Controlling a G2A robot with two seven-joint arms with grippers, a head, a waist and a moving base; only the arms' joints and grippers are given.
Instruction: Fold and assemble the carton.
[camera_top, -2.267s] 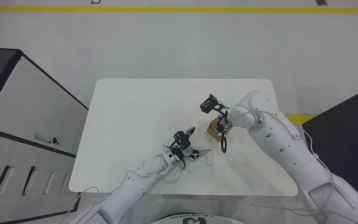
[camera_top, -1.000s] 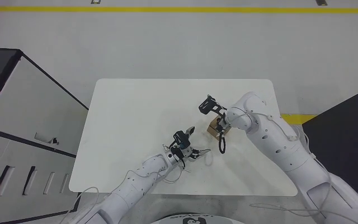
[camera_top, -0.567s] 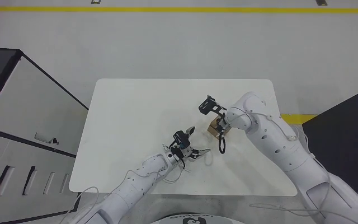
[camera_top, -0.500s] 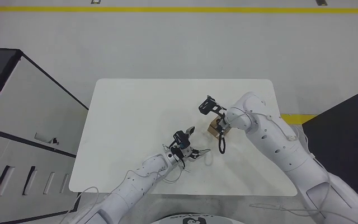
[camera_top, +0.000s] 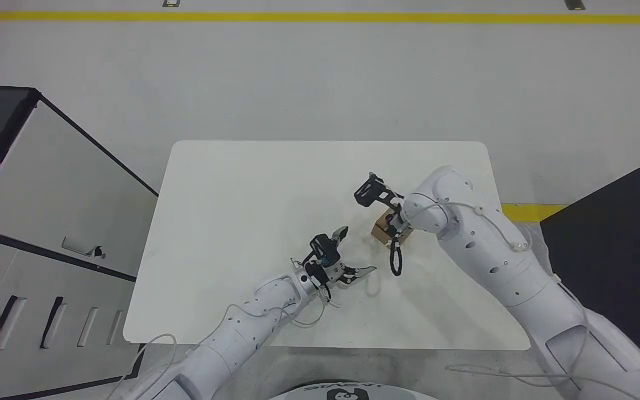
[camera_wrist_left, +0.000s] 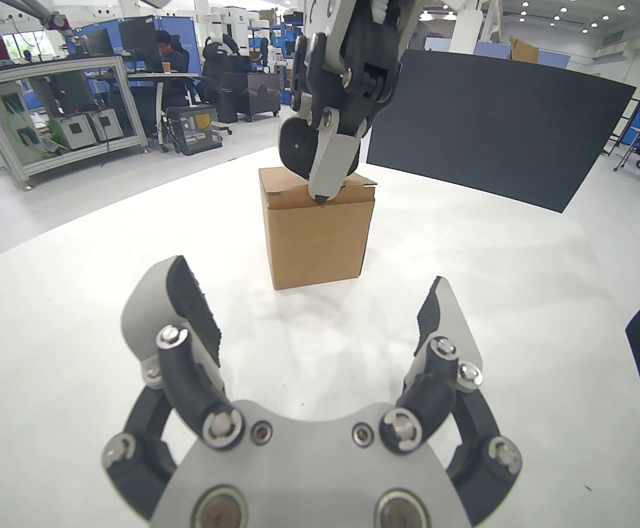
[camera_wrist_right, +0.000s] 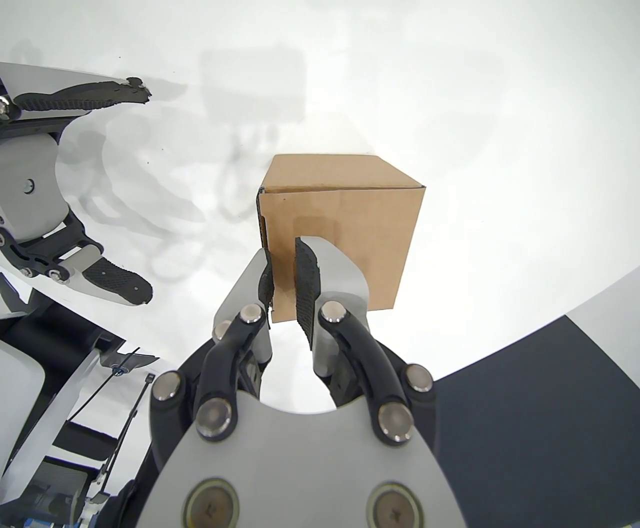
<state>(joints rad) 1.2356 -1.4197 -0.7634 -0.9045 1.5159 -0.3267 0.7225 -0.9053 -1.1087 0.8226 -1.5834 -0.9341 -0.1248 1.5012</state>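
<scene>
1. A grey, black-edged unit (camera_top: 40, 180) stands off the white table (camera_top: 230, 200) on its 9 o'clock side.
2. The left gripper (camera_wrist_left: 307, 270) hovers low over the tabletop, just toward 5 o'clock from the table's centre. Its two ribbed fingers are spread wide with nothing between them, and they point at the carton.
3. The carton (camera_top: 381, 229) is a small brown cardboard cube. It stands upright on the table toward 2 o'clock from the centre, at 2 o'clock from the left gripper, near it but apart. Its sides are squared up and the top is folded over, with a flap seam along the upper edge of the side facing the left gripper.
4. The right gripper (camera_wrist_right: 282, 250) comes down onto the carton from above. Its fingers are drawn almost together, with only a slim strip of cardboard showing between the pads. In the left wrist view one fingertip touches the carton's top edge at that seam. Whether the pads actually pinch the cardboard cannot be told.
5. A black board (camera_wrist_left: 500, 145) stands beyond the table's 3 o'clock edge.
</scene>
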